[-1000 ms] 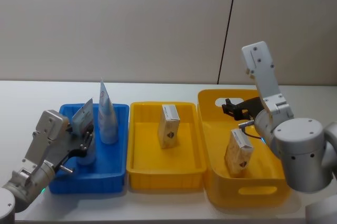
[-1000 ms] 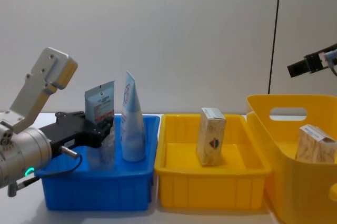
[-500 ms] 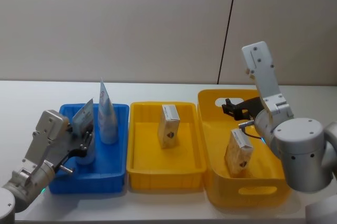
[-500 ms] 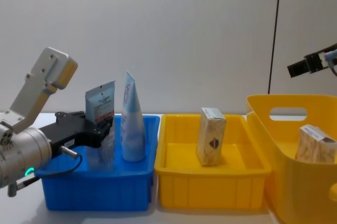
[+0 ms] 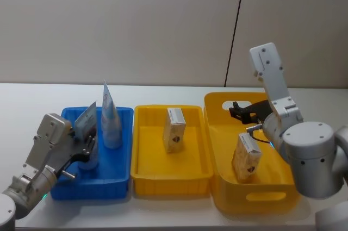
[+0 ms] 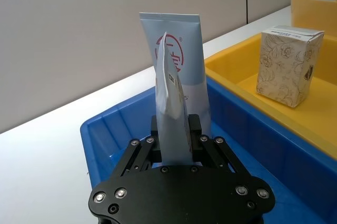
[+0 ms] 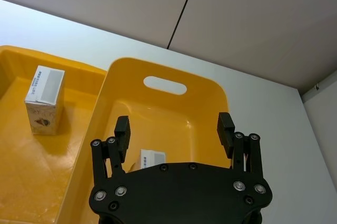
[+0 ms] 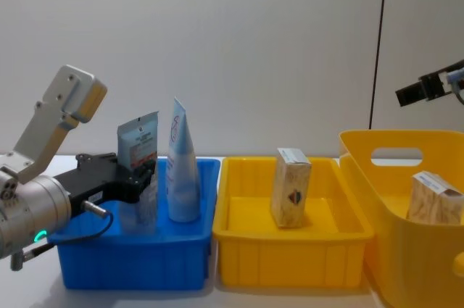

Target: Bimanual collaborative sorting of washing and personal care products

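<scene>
Table [image 5: 22, 98] was white, the wall [image 5: 136, 24] behind pale grey with one dark seam [image 5: 235, 30]. We saw the left hand [image 6: 174, 132] clenched around a squeeze tube [image 6: 171, 103] in the blue bin [image 5: 122, 155], its base hidden; a second tube [image 6: 190, 34] stood beyond, red logo [image 6: 177, 55] unreadable. One carton [image 5: 175, 129] stood in the middle yellow bin [image 5: 171, 175], another carton [image 5: 246, 156] in the handled yellow bin [image 5: 255, 198], over which the right hand [image 7: 175, 128] hovered, fingers spread, empty.

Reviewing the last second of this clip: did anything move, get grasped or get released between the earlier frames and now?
Nothing visibly changed. The left gripper stays shut on the held tube in the blue bin, with the second tube standing beside it. The right gripper stays open above the tall yellow bin. The middle-bin carton and the tall-bin carton sit as before.
</scene>
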Robot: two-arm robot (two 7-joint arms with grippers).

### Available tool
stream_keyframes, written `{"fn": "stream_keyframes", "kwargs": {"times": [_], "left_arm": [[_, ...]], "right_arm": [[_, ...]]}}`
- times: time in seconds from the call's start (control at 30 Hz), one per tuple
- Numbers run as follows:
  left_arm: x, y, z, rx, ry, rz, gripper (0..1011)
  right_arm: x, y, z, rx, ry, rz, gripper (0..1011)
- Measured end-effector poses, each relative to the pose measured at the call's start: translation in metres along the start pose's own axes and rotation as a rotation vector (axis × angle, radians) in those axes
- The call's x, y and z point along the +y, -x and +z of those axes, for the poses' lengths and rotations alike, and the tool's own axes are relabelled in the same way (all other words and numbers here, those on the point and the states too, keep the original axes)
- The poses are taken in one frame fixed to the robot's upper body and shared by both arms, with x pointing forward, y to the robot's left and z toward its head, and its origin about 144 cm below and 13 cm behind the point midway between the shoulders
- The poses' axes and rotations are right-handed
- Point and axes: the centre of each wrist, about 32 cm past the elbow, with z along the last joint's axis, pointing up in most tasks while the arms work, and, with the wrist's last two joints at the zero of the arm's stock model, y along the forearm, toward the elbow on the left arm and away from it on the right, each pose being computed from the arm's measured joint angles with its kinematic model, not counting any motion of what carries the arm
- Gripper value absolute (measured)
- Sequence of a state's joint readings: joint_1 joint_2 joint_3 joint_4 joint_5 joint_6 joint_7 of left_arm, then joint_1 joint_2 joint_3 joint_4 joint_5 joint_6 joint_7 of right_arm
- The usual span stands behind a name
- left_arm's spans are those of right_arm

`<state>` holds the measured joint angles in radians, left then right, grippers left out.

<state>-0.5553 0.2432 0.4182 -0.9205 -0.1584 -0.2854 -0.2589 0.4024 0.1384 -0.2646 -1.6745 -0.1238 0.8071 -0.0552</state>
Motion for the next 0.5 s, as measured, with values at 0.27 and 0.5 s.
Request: {"fn": "stream_keyframes", "kwargs": {"times": [0.27, 0.5], "left_arm": [[-0.0005, -0.0006, 0.0001, 0.0, -0.001, 0.0, 259], [-0.0063, -0.0089, 0.0035, -0.006, 0.007, -0.003, 259]], "right_arm": [[0.0, 0.0, 0.0, 0.0, 0.0, 0.0, 1004], [0.0, 0.0, 0.0, 0.0, 0.0, 0.0, 1004]]}}
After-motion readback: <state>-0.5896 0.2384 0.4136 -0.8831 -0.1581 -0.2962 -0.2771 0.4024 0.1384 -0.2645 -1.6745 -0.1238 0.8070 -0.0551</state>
